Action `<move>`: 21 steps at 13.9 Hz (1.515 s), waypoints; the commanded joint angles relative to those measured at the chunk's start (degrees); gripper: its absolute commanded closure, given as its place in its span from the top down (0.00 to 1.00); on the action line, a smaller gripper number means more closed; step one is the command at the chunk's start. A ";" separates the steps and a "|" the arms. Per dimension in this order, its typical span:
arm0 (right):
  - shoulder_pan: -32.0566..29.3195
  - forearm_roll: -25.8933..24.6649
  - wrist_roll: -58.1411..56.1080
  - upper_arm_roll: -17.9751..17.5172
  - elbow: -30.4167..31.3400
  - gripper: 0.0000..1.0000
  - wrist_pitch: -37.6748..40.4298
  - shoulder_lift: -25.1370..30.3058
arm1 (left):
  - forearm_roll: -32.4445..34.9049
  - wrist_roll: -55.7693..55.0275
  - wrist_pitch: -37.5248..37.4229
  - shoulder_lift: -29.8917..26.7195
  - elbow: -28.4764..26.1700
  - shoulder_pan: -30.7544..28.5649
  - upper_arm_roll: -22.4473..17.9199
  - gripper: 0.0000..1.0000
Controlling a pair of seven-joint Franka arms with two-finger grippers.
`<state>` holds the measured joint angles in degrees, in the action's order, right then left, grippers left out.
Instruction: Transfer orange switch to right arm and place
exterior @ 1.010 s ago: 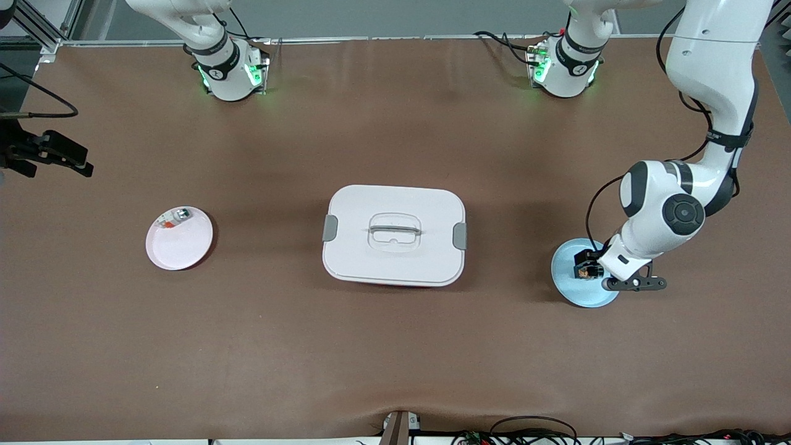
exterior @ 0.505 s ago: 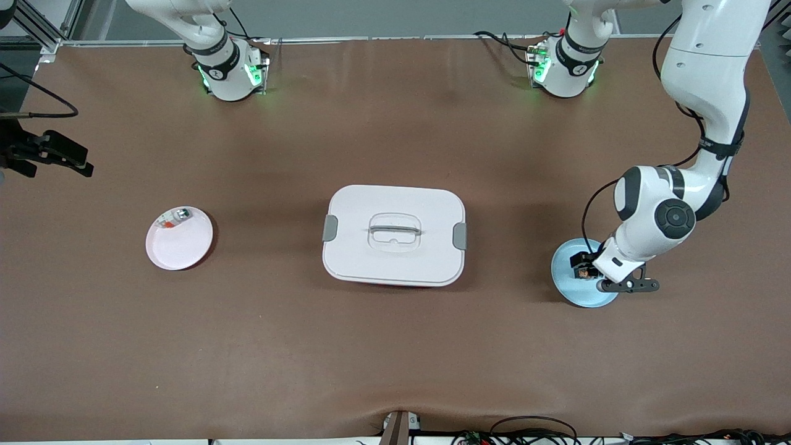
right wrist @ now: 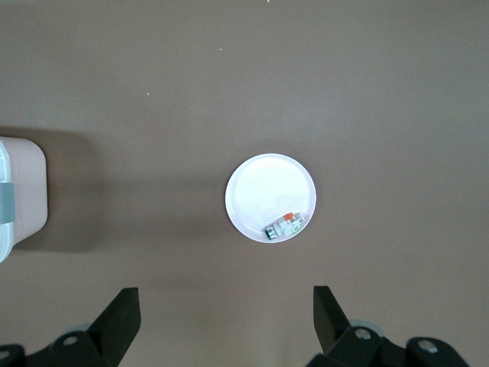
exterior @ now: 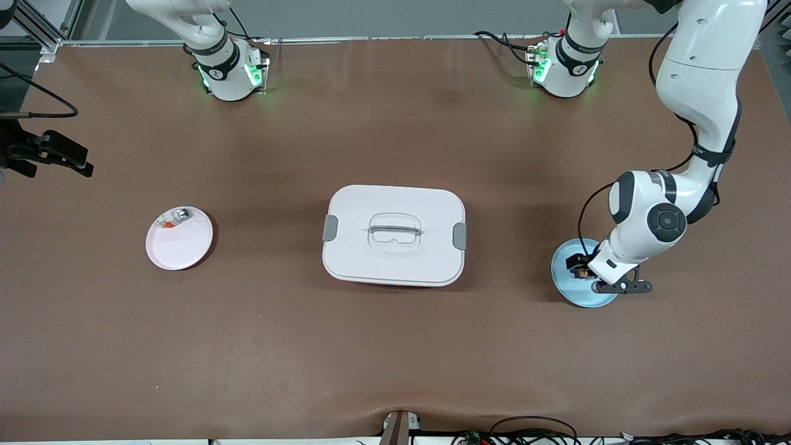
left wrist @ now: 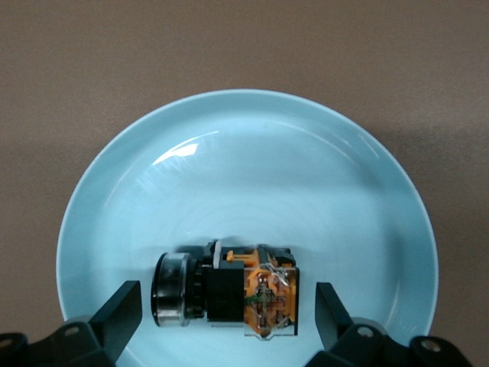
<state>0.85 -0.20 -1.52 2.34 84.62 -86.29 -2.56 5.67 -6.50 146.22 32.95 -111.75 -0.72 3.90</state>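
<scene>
My left gripper hangs low over the light blue plate at the left arm's end of the table, fingers spread wide on either side of the orange switch without touching it. The switch lies on its side in the plate. My right gripper, also released and holding nothing, waits high over the pink plate, which carries a small whitish breaker. A closed white lidded box sits between the plates.
</scene>
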 commanded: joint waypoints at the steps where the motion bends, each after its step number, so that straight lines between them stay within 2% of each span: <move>1: -0.50 0.28 -0.15 -0.49 -1.21 1.00 0.86 -0.52 | 0.48 1.22 0.65 1.41 1.36 -0.43 0.23 1.00; 4: 0.02 0.11 0.21 -0.75 -1.30 1.00 0.95 -0.43 | 0.48 2.36 1.00 1.76 1.53 -0.43 0.23 1.00; 9: 2.04 -0.07 0.29 -1.02 -2.79 1.00 1.03 -0.17 | 0.40 4.39 1.00 1.67 1.62 -0.43 0.23 0.72; 11: 3.53 -0.07 0.38 -1.11 -2.88 1.00 1.21 0.27 | 0.40 4.91 1.00 1.67 1.62 -0.43 0.23 0.50; 14: 7.83 -0.41 6.67 -0.93 -2.97 1.00 4.80 0.80 | 0.13 4.65 0.56 0.89 1.80 -0.34 0.31 0.02; 18: 17.23 -3.40 22.41 -1.02 -3.40 1.00 9.37 1.68 | -0.30 4.04 -2.76 -2.53 1.97 -0.25 0.66 0.00; 21: 22.95 -3.06 28.57 -1.11 -3.76 1.00 9.82 1.68 | -5.65 3.78 -6.63 -5.70 2.67 0.01 1.54 0.00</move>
<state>20.74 -2.50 23.08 0.78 81.44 -77.45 -1.32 2.76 -2.49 143.00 30.58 -108.91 -0.74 4.73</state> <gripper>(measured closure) 0.000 0.278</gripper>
